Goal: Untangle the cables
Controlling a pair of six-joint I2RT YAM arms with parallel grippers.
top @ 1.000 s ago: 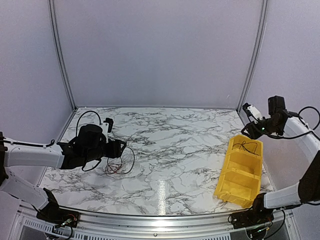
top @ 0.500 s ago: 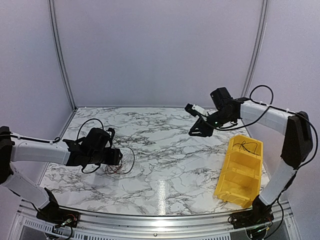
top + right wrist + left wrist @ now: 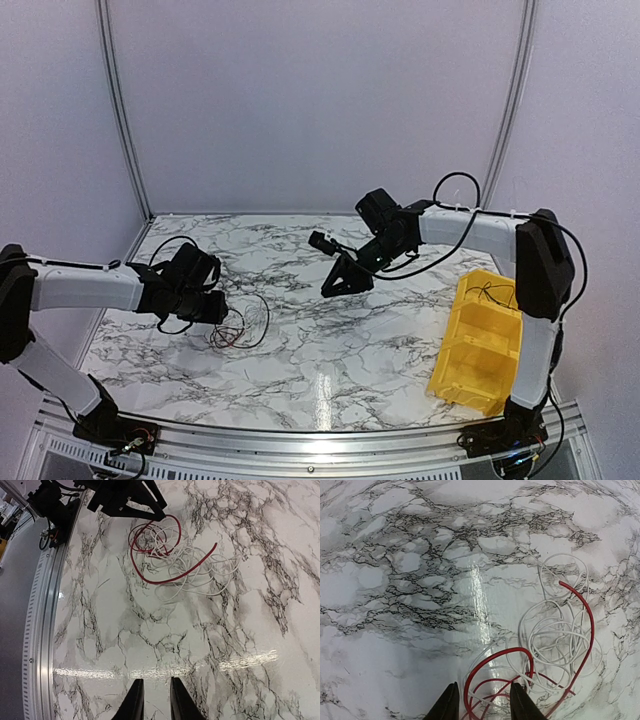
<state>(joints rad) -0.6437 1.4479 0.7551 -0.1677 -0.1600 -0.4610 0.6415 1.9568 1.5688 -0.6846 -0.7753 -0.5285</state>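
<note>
Cables: a loose tangle of red and white cables [image 3: 555,645] lies flat on the marble surface [image 3: 350,340], towards its left side.
Make-up of the tangle: many thin white loops are piled on one another. A red strand arcs round their outer edge and curls back into smaller red loops.
Left claw: the left claw [image 3: 482,707] sits at the near edge of the tangle with its tips low over the surface. It is parted by a modest gap.
Cables against left claw: the small red loops run into the gap between the tips. From here I cannot be sure, but nothing looks pinched. The bulk of the white loops lies just beyond the tips and to one side.
Right claw: the right claw [image 3: 154,700] hangs over bare marble near the middle of the surface, tips only narrowly apart and holding nothing.
Cables against right claw: the tangle is well apart from it, off towards the left arm.
Yellow bin: the yellow bin [image 3: 462,385] stands at the right side, far from the tangle. A thin dark wire [image 3: 497,293] lies in its far compartment.
</note>
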